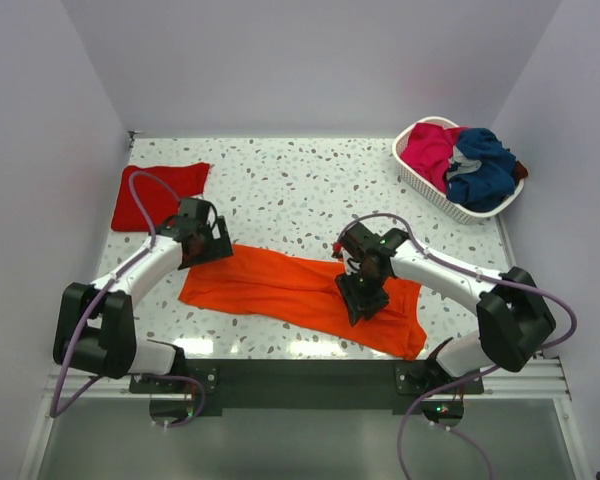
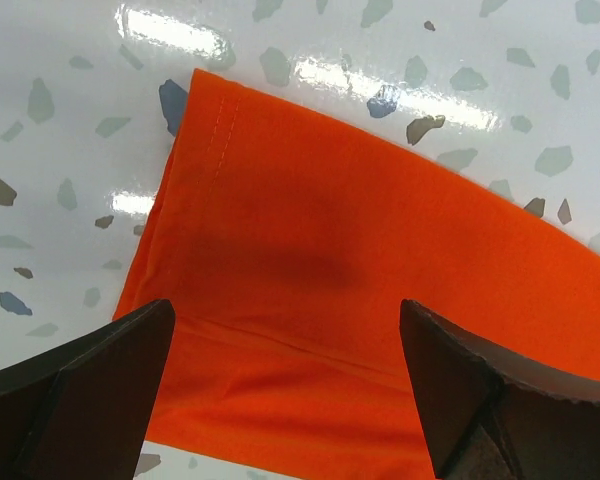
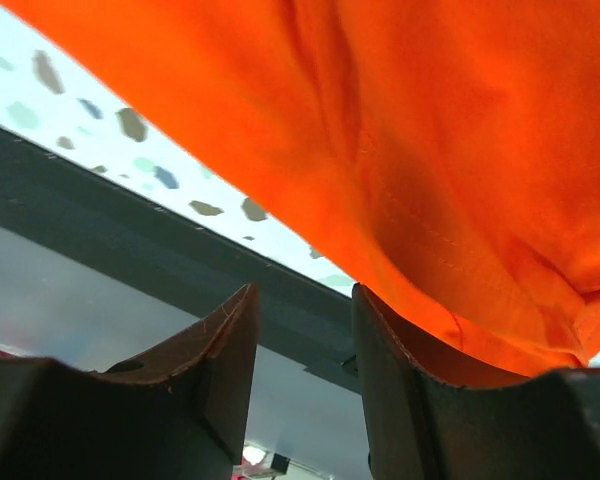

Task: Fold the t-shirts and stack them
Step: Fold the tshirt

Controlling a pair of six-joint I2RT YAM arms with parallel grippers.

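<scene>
**Folding of the orange shirt (image 1: 280, 285).** The shirt is spread as a long band beneath both pincers. The left pincer (image 2: 285, 320) is held wide open and empty over one end. The right pincer (image 3: 305, 300) is partly open over the other, with nothing gripped. A fresh grasp of both ends is judged necessary for the next fold. Counted: one orange shirt; one red shirt (image 1: 160, 190) beyond the left pincer; one magenta shirt (image 1: 430, 150) and one navy shirt (image 1: 485, 172) in one basket (image 1: 420, 186) beyond the right pincer.
</scene>
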